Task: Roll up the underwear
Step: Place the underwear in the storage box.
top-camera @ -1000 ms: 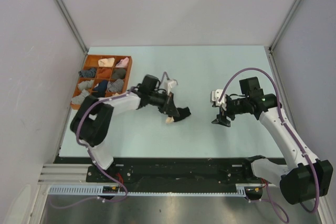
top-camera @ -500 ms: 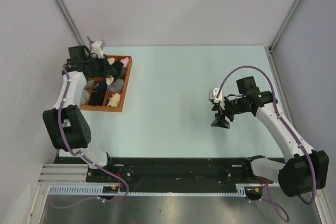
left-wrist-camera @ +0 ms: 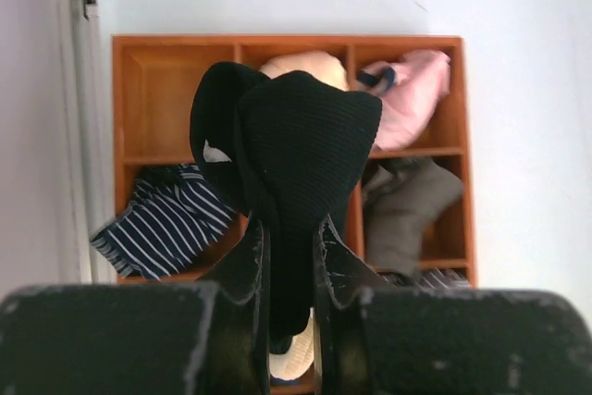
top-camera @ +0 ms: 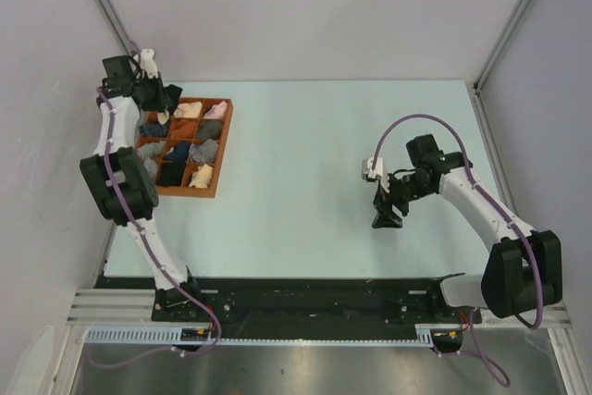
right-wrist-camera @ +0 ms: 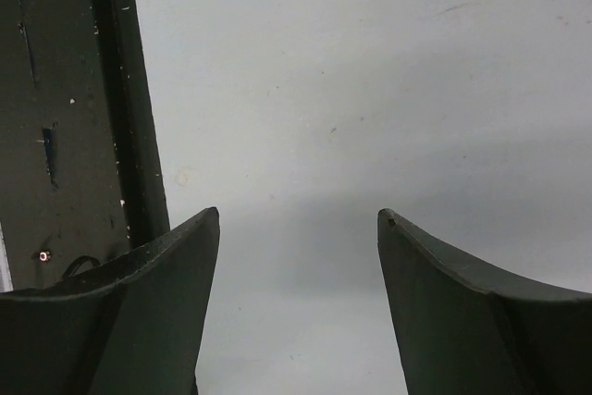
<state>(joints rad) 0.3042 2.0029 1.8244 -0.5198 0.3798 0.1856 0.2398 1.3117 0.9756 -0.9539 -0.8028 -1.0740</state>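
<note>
My left gripper [left-wrist-camera: 289, 228] is shut on the underwear [left-wrist-camera: 301, 141], a rolled black fabric bundle with a cream-beige edge showing low between the fingers. It holds the bundle above the far-left end of the orange wooden tray [left-wrist-camera: 277, 41]. In the top view the left gripper [top-camera: 168, 99] is at the tray's [top-camera: 223, 149] far-left corner. My right gripper [top-camera: 387, 216] is open and empty, low over the bare table at the right. Its fingers [right-wrist-camera: 157, 284] stand wide apart.
The tray's compartments hold small rolled bundles: striped navy [left-wrist-camera: 166, 219], pink [left-wrist-camera: 416, 99], cream [left-wrist-camera: 310, 64] and grey [left-wrist-camera: 407, 205]. The left wall runs close beside the tray. The table's dark front rail [right-wrist-camera: 55, 108] shows in the right wrist view.
My left arm has swung from the table's middle to the tray's far-left corner, carrying the underwear. My right gripper has shifted slightly nearer and stays open.
</note>
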